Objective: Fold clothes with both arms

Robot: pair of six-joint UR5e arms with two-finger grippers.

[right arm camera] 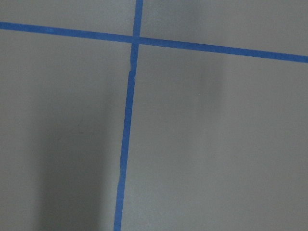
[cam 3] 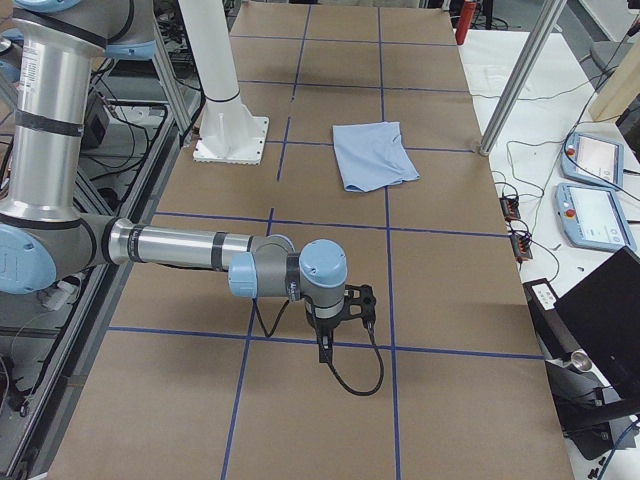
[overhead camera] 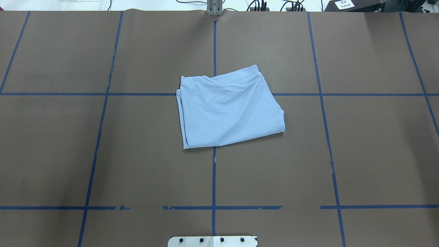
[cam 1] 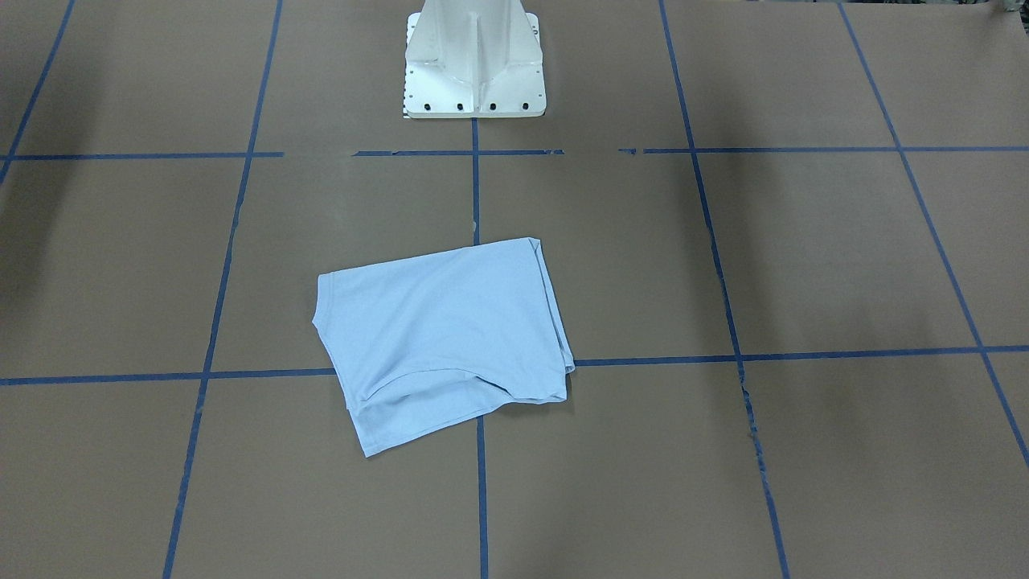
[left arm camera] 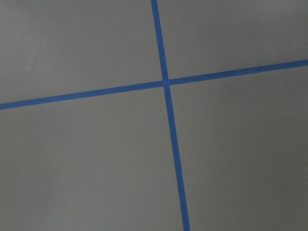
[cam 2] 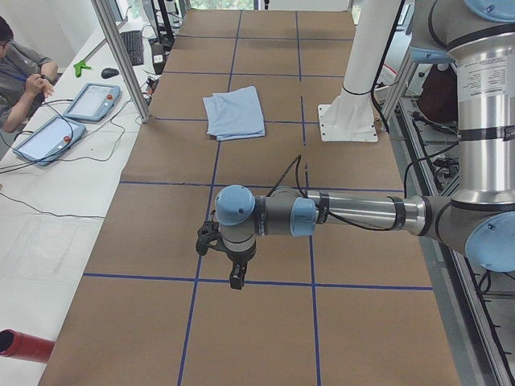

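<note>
The light blue T-shirt lies folded into a rough rectangle at the middle of the table, small and far in both side views. No print or collar shows. In the exterior left view, my left gripper hangs over bare brown paper, far from the shirt. My right gripper hangs the same way at the opposite end in the exterior right view. I cannot tell whether either is open or shut. Both wrist views show only brown paper and blue tape lines.
The white pedestal base stands behind the shirt. Blue tape lines grid the brown table cover. A seated person and teach pendants are beside the far edge, by an aluminium post. A red cylinder lies off the table.
</note>
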